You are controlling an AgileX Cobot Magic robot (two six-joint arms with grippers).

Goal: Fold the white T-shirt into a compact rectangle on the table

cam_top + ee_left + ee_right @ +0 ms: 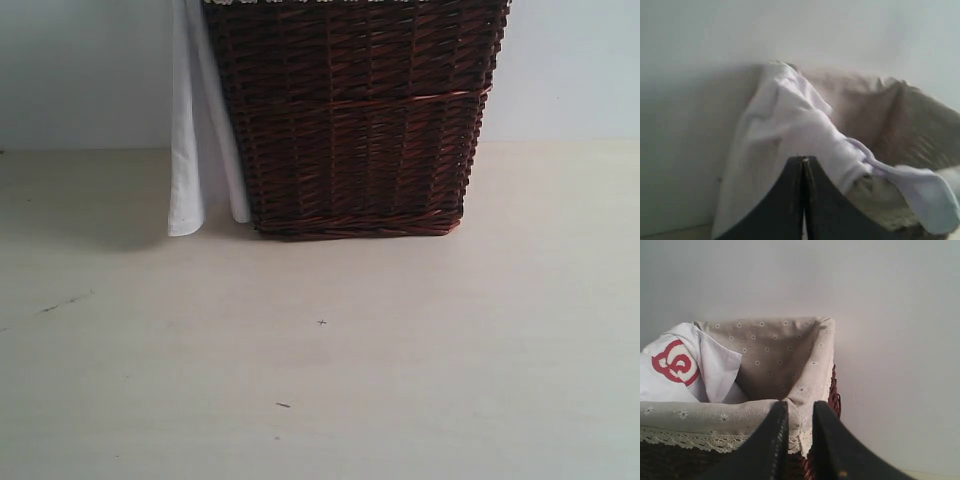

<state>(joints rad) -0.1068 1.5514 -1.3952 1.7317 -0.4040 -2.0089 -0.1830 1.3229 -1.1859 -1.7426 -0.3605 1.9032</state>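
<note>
Pale beige-cream table (400, 380) carries one dark brown wicker basket (360, 120) against a plain wall. One white T-shirt with red-outlined lettering (185, 150) lies partly in the basket, with a long strip draped over the rim and hanging straight down the basket's left side in the exterior view. Left gripper (803, 165), clenched with no cloth seen between its tips, faces that drape and is judged nearer. Right gripper (800, 407), slightly parted and empty, faces the far end. Two grippers in all.

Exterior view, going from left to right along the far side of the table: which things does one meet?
White T-shirt, hanging down to the tabletop → dark brown wicker basket.
</note>
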